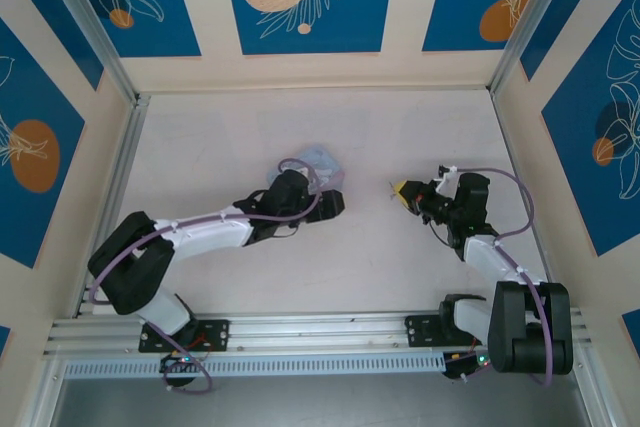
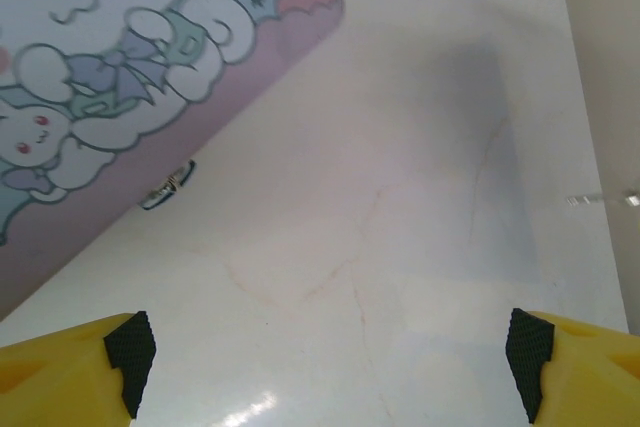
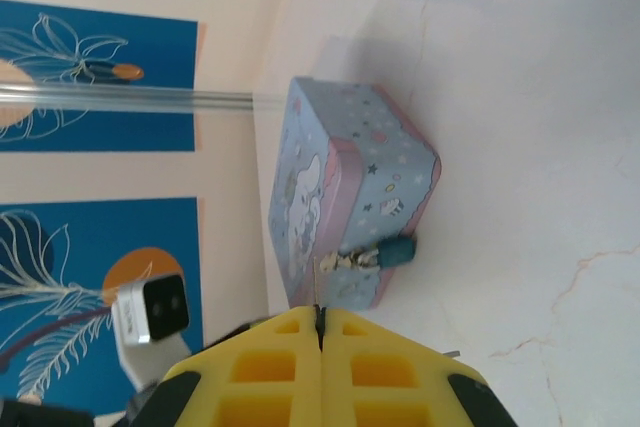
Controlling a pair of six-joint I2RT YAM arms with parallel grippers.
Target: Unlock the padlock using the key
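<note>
Lying against the pale blue cartoon tin (image 3: pixel 350 182), the padlock (image 3: pixel 392 250) sits just right of centre in the right wrist view, its dark blue body on the white table (image 3: pixel 520 147) and its metal shackle pointing left along the tin's pink-edged side. In the left wrist view the padlock (image 2: pixel 167 186) peeks out small at the tin's (image 2: pixel 120 67) lower edge, left of centre and partly hidden under it.

The right gripper (image 3: pixel 319 315) fills the bottom of its own view, yellow fingers (image 3: pixel 270 367) pressed together on the key (image 3: pixel 315 282), a thin dark sliver standing up out of the seam between them toward the padlock, not touching it. From above, the right gripper (image 1: pixel 404 190) is right of centre, the key (image 1: pixel 391 185) poking left toward the tin (image 1: pixel 322 160) (tiny at this range).

The left gripper (image 2: pixel 330 347) is spread wide, black pads (image 2: pixel 130 347) at the two bottom corners, bare table between them. In the top view it (image 1: pixel 332 203) is just below the tin.
</note>
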